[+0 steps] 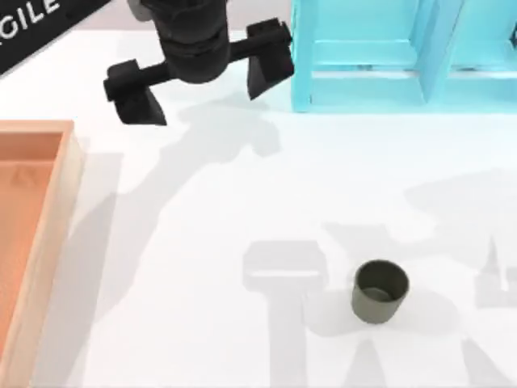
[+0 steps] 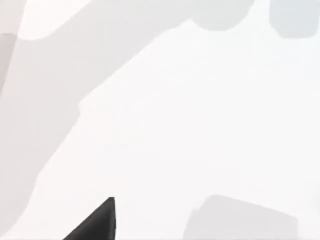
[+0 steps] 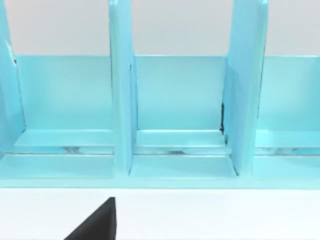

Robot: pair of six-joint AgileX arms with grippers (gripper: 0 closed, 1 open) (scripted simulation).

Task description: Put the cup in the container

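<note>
The cup [image 1: 380, 291], small, dark olive-grey and upright, stands on the white table at the front right of the top view. The container [image 1: 68, 190], a wooden box with an orange-brown inside, lies at the left edge, partly cut off. My left gripper [image 1: 202, 95] hangs open and empty at the back of the table, far from the cup and to the right of the container's far corner. One of its black fingertips [image 2: 100, 224] shows over bare table in the left wrist view. A black piece of my right gripper [image 3: 97, 225] faces the turquoise frame.
A turquoise shelf-like frame [image 1: 388, 56] stands at the back right, just right of my left gripper; its upright dividers [image 3: 121, 100] show in the right wrist view. Open white table [image 1: 202, 242] lies between the cup and the container.
</note>
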